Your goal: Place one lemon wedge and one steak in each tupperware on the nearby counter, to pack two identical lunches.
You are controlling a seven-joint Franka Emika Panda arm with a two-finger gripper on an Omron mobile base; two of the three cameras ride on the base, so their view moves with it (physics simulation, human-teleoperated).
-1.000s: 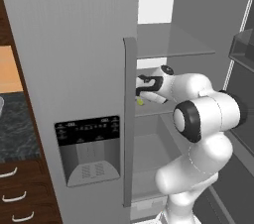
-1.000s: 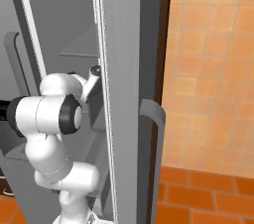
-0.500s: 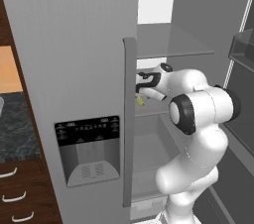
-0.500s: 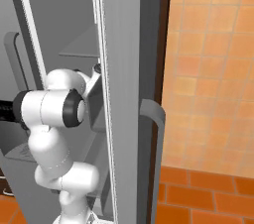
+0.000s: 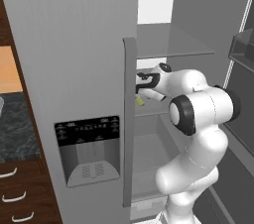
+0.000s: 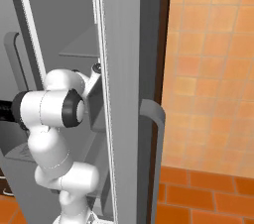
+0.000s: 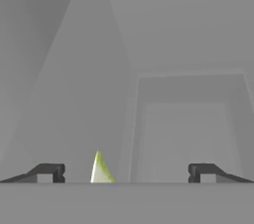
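your arm is bent at the elbow and reaches forward and left at mid height; your gripper [image 7: 126,172] has its fingertips [image 7: 48,172] spread wide apart.

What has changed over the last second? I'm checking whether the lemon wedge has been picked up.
The arm's elbow shifted only slightly, and the gripper stayed in place. The lemon wedge stays just below the gripper; the fingers stand wide apart, so nothing is gripped. Shelves and door are unchanged.
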